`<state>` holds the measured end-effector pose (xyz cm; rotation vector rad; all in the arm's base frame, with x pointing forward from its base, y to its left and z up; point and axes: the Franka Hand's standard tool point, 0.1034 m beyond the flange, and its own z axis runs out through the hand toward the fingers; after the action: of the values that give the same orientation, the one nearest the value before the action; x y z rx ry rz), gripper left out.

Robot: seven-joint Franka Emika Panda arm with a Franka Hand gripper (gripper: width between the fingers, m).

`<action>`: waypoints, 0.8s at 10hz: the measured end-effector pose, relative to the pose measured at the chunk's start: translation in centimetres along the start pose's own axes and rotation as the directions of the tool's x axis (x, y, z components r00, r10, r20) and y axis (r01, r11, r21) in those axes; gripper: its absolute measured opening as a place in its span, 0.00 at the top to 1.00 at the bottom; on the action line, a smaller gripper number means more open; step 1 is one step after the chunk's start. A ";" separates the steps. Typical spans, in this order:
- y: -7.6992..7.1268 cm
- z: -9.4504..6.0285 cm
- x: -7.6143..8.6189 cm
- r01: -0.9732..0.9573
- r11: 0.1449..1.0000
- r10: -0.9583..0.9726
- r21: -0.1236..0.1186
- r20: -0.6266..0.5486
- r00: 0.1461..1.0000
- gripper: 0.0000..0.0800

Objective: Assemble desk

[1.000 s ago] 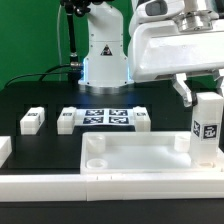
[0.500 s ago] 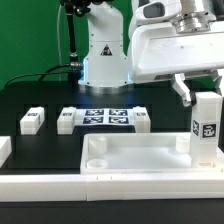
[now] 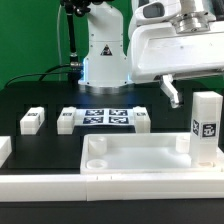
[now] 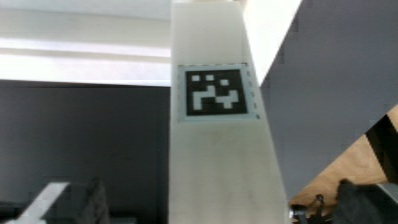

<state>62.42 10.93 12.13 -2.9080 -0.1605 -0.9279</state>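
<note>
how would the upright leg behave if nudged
The upright leg is tall and narrow, so it would probably tip rather than slide. It looks like rigid plastic, unlikely to flex. Its smooth faces might slip in a grip.

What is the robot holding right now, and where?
Nothing. Its fingers are open, and the one in view is clear of the upright leg.
</note>
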 end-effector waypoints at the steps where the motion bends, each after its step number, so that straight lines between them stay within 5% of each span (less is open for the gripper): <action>1: 0.0 0.0 0.0 0.000 1.000 0.000 0.000 0.000 1.000 0.19; 8: 0.1 0.6 1.3 -0.005 1.000 0.005 0.005 0.053 0.999 0.19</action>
<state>63.78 11.02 12.42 -2.9287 -0.1585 -0.8484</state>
